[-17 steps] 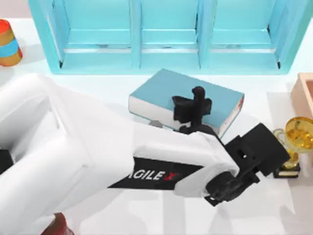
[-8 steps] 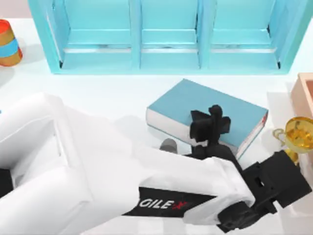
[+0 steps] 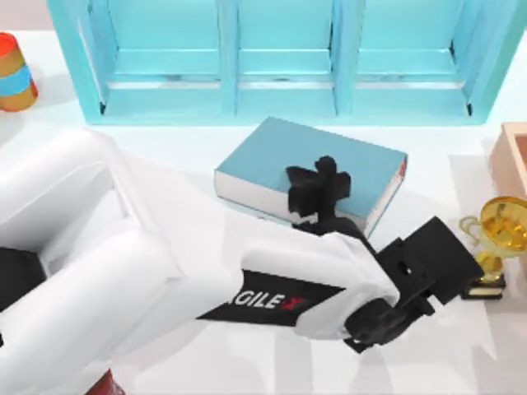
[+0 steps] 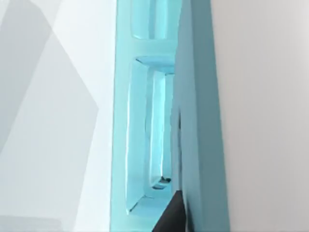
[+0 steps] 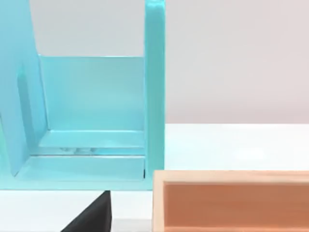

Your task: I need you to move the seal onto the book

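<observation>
Holding the book point(image 3: 272, 156) and carrying it about with the left gripper point(image 3: 319, 191), stretched across the table point(image 3: 461, 354) from the left and turned steeply down. Clamped on the book, though from above just a black cross-shaped outline against the teal. Cannot make out the seal. Book held in the left gripper and moving with it, just in front of the light-blue shelf unit point(image 3: 288, 99). Worth minding the gold trophy point(image 3: 498, 234) off to the right, near the black wrist hardware, on any retreat. Parked at the right with the right arm, facing the shelf's end panel and a wooden box point(image 5: 231, 203).
</observation>
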Motion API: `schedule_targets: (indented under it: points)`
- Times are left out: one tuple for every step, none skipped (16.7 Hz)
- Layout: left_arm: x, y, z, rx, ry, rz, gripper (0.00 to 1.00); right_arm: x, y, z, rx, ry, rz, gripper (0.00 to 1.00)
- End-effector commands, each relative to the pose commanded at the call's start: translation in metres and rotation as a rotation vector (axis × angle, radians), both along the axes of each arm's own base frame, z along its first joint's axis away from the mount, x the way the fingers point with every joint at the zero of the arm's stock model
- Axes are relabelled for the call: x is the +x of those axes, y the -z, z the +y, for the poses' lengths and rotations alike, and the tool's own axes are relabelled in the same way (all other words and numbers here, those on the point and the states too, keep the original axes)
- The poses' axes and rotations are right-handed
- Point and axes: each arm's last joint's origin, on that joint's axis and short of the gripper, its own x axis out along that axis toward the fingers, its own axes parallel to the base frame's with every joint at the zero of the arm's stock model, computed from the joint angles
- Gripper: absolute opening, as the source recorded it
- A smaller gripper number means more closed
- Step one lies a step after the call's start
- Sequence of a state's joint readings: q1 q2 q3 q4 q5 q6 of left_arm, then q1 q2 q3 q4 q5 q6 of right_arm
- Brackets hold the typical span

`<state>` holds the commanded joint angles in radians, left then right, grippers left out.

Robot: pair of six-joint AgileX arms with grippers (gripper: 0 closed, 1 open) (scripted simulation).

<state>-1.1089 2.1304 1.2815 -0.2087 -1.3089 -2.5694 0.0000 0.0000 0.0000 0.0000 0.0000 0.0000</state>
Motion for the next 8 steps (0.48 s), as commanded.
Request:
schedule_targets:
  points:
    - [-0.004,0.004,-0.002,0.006,0.014,0.007,0.00,0.000,0.000,0.000,0.000,0.000,0.000,1.00]
    - [-0.011,0.008,-0.004,0.011,0.034,0.014,0.00,0.000,0.000,0.000,0.000,0.000,0.000,1.00]
    - [-0.018,0.010,-0.007,0.012,0.057,0.020,0.00,0.000,0.000,0.000,0.000,0.000,0.000,1.00]
    - [-0.025,0.012,-0.010,0.012,0.080,0.026,0.00,0.000,0.000,0.000,0.000,0.000,0.000,1.00]
    - [-0.032,0.013,-0.013,0.012,0.102,0.032,0.00,0.000,0.000,0.000,0.000,0.000,0.000,1.00]
    - [-0.037,0.013,-0.015,0.012,0.119,0.037,0.00,0.000,0.000,0.000,0.000,0.000,0.000,1.00]
    - [-0.040,0.013,-0.015,0.013,0.128,0.040,0.00,0.000,0.000,0.000,0.000,0.000,0.000,1.00]
    - [-0.040,0.013,-0.015,0.013,0.128,0.041,0.00,0.000,0.000,0.000,0.000,0.000,0.000,1.00]
